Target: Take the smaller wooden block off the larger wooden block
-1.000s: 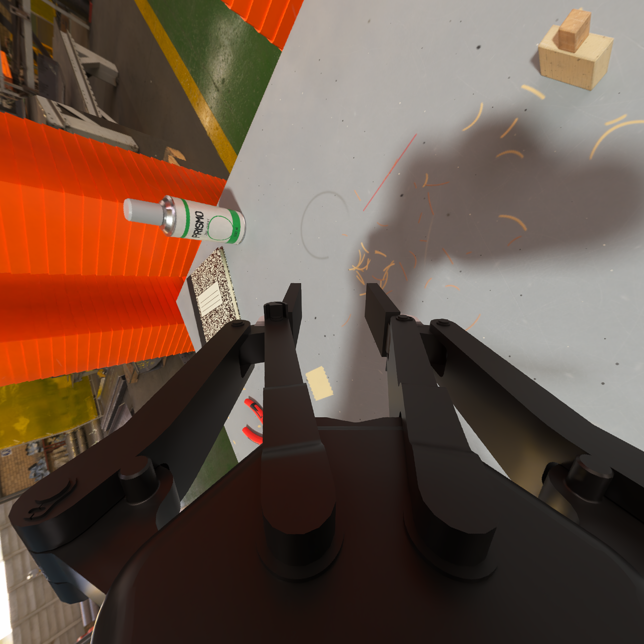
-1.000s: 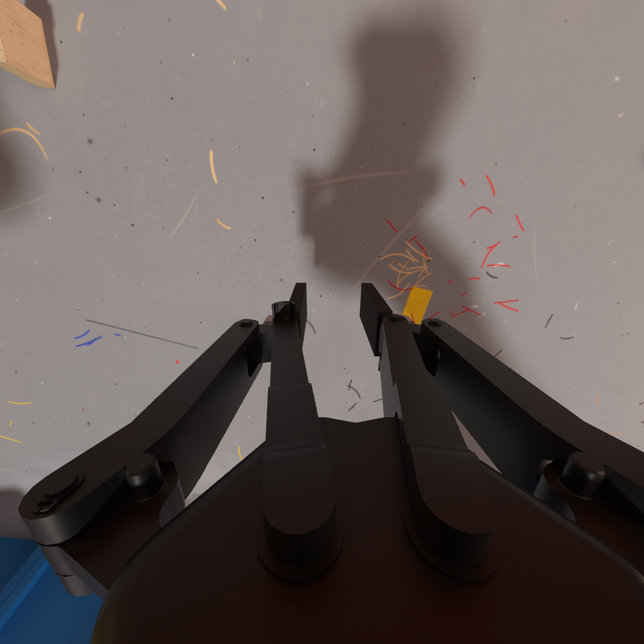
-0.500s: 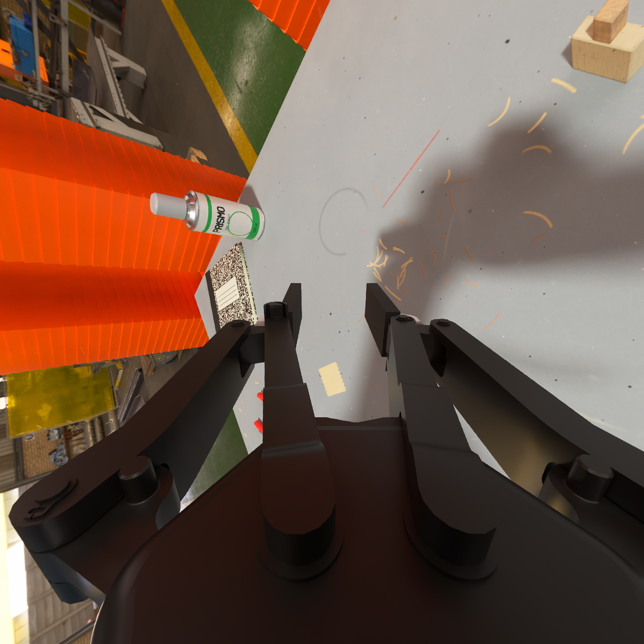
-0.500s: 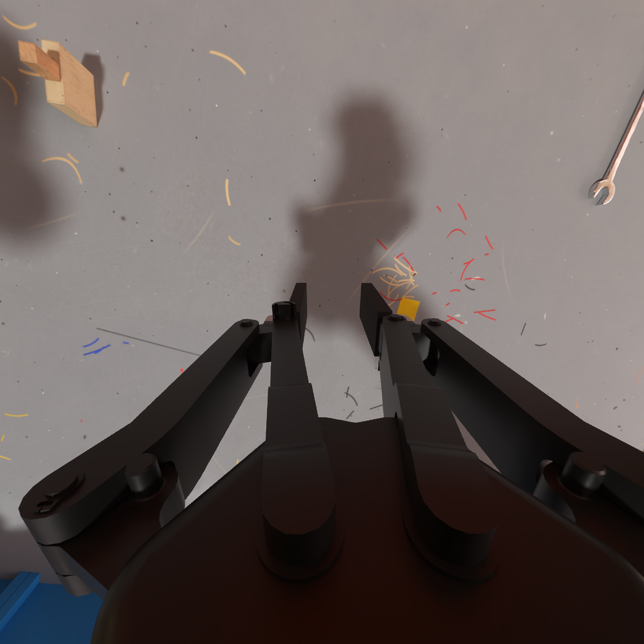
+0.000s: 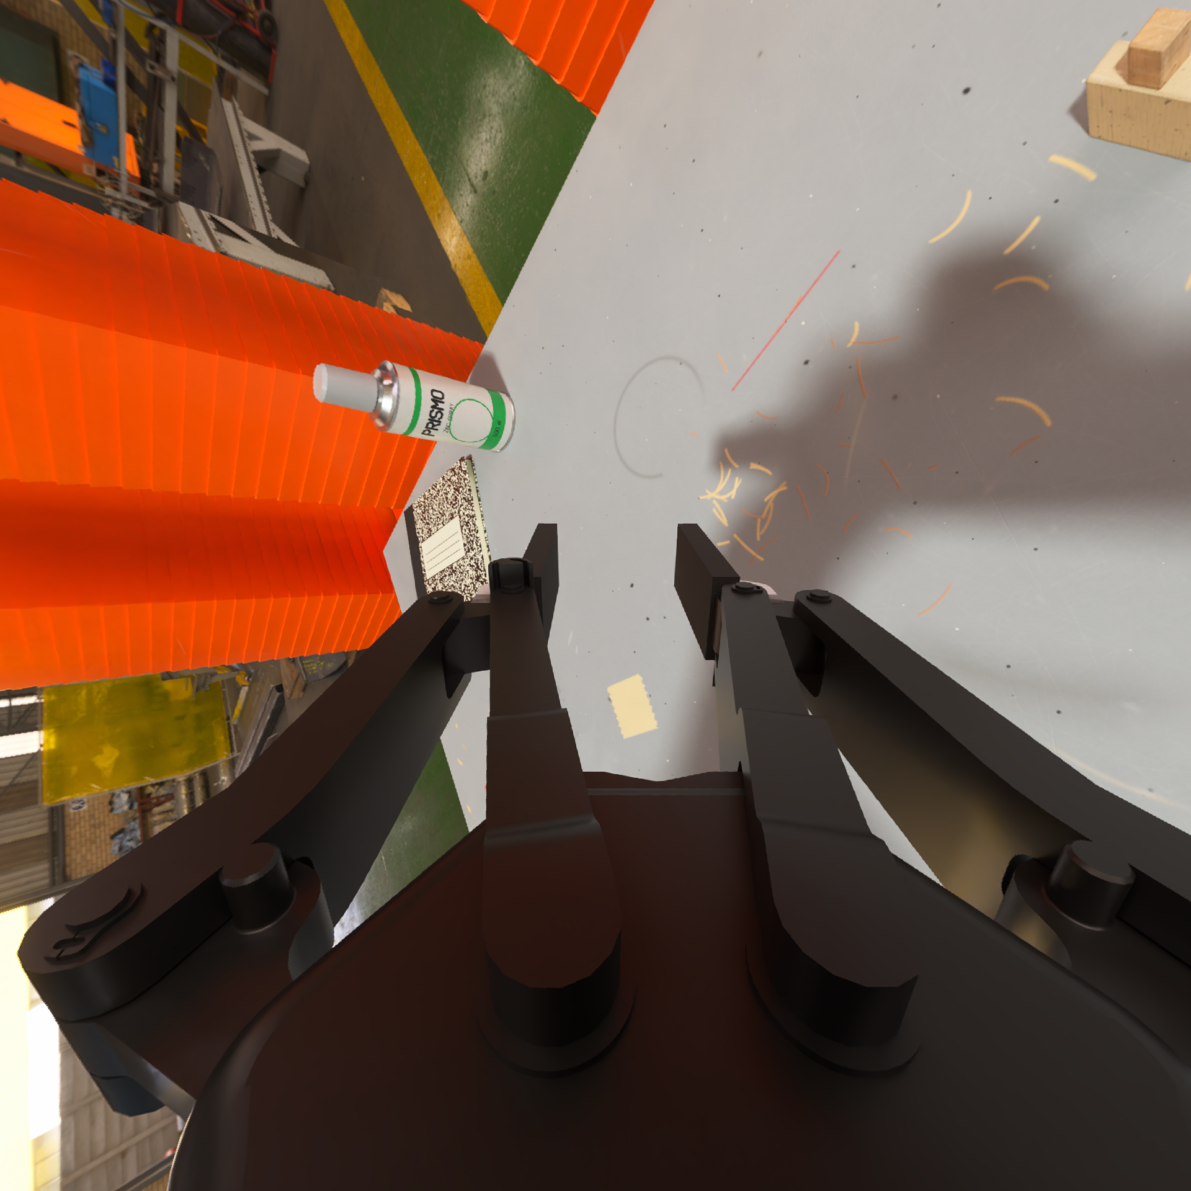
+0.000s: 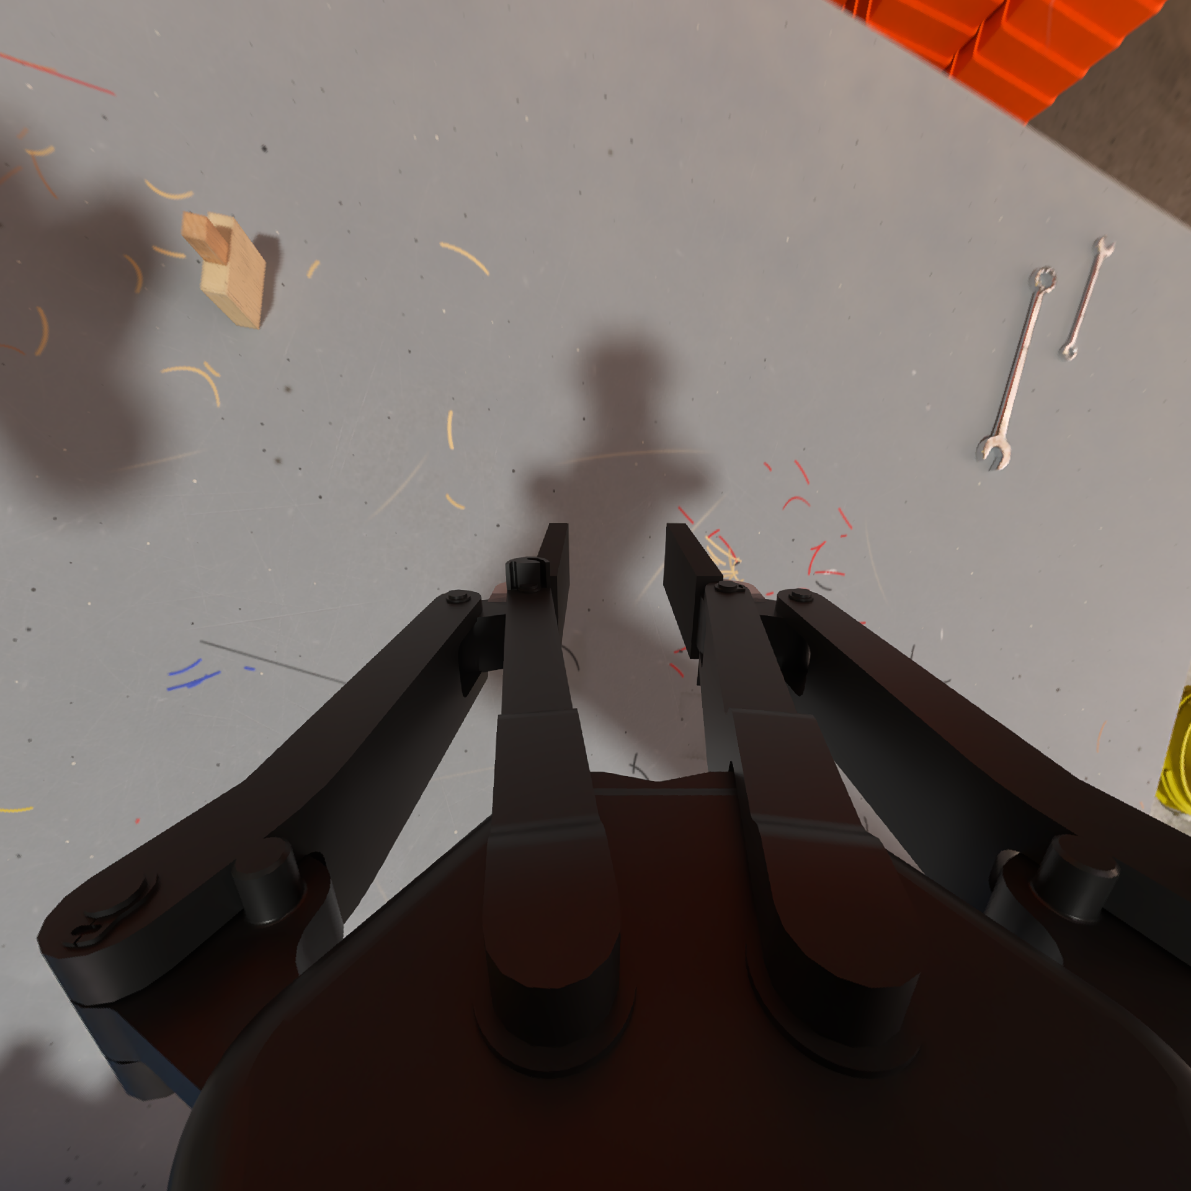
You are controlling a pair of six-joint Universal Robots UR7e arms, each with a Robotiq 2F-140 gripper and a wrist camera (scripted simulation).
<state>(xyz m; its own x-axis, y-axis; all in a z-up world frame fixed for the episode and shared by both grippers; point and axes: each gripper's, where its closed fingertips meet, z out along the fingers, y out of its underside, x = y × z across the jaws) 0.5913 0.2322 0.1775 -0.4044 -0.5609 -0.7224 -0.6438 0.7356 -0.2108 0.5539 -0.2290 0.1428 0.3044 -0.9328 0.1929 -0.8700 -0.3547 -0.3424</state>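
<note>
The smaller wooden block (image 5: 1153,55) is darker and rests on top of the larger pale wooden block (image 5: 1128,116), at the far top right of the left wrist view. In the right wrist view the smaller block (image 6: 205,237) and the larger block (image 6: 238,283) lie at the upper left. My left gripper (image 5: 615,548) is open and empty, above the grey table (image 5: 741,161), far from the blocks. My right gripper (image 6: 617,544) is open and empty, well right of and nearer than the blocks.
A white spray can (image 5: 419,406) and a speckled notebook (image 5: 448,535) stand near the table's left edge, by orange barriers (image 5: 161,483). A pale tape piece (image 5: 631,706) lies on the table. Two wrenches (image 6: 1018,367) lie at right. A yellow object (image 6: 1176,760) shows at the right edge.
The right wrist camera has pulled back and swung. In the right view the blocks slid from the top left corner toward the centre and wrenches came in. Both grippers stayed open.
</note>
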